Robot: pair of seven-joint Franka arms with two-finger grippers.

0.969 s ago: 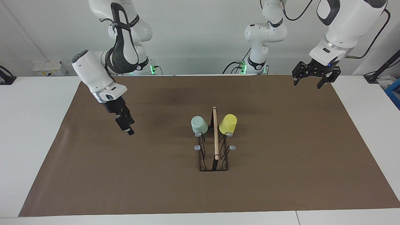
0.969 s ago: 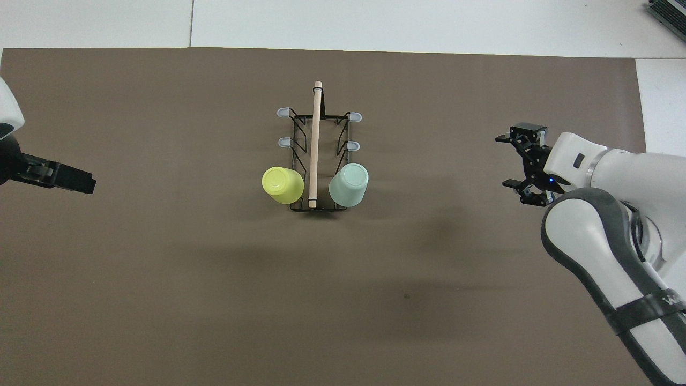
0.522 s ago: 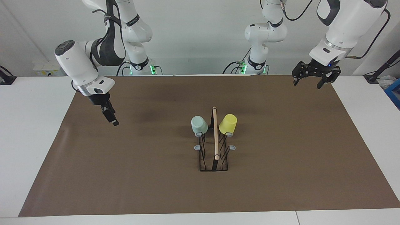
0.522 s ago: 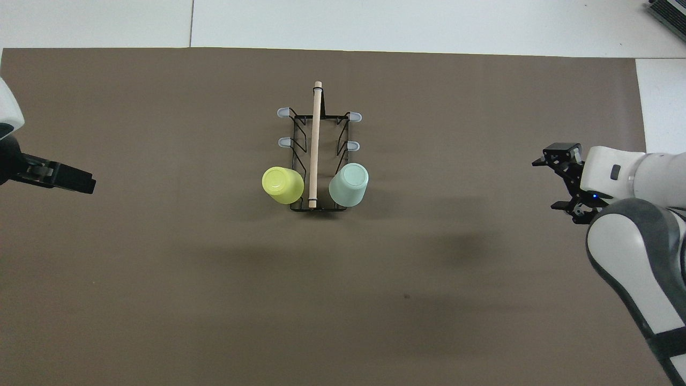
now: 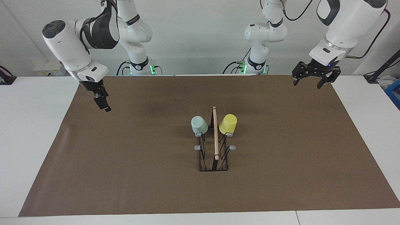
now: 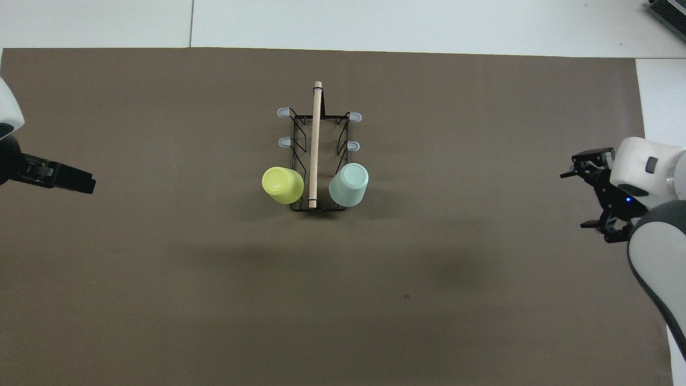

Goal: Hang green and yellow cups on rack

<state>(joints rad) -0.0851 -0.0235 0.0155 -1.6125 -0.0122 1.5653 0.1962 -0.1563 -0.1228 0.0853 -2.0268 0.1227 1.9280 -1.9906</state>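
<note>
The black wire rack (image 5: 215, 140) (image 6: 316, 134) with its wooden dowel stands mid-mat. A mint green cup (image 5: 199, 124) (image 6: 349, 185) and a yellow cup (image 5: 227, 123) (image 6: 282, 185) hang upside down on the two prongs nearest the robots, green toward the right arm's end, yellow toward the left arm's. My right gripper (image 5: 104, 104) (image 6: 573, 199) hovers open and empty over the mat's edge at the right arm's end. My left gripper (image 5: 307, 85) (image 6: 86, 183) waits open and empty above the mat's corner at the left arm's end.
Several grey-tipped prongs (image 5: 197, 147) on the rack are bare. The brown mat (image 5: 281, 162) covers most of the white table (image 5: 31, 131). A blue object (image 5: 394, 93) sits at the table's edge by the left arm's end.
My right gripper has pulled away from the rack toward the right arm's end of the table and risen. The left arm, rack and cups have not moved.
</note>
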